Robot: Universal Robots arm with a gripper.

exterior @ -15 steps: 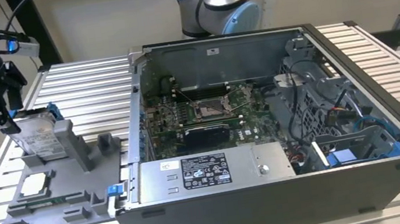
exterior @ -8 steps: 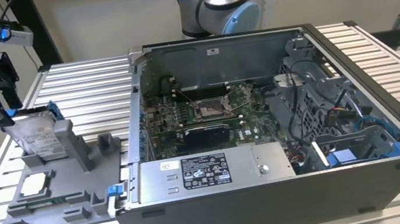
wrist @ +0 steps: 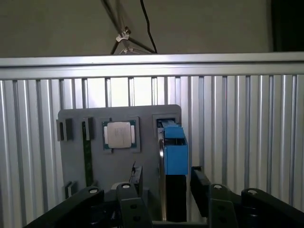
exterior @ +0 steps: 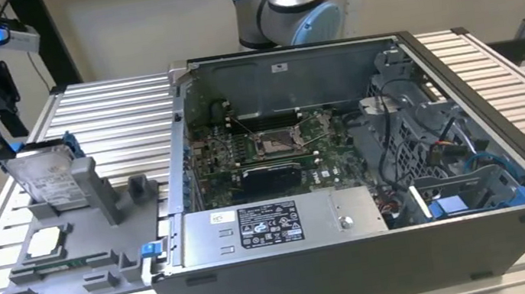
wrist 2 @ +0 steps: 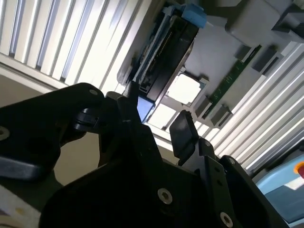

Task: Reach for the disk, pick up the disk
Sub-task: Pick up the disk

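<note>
Slatted table (exterior: 103,108): disk (exterior: 44,178) upright on edge in grey holder (exterior: 99,231); jaws apart, just above top edge.

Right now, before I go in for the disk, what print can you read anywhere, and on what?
Label on the disk: too small to read.
Black label and white stickers on the power supply: too small to read.
Top of the chip: blurred, unreadable.
Sticker on the computer case back wall: too small to read.

Robotics lab, opened computer case (exterior: 363,275), slatted metal bench (exterior: 103,111)
</note>
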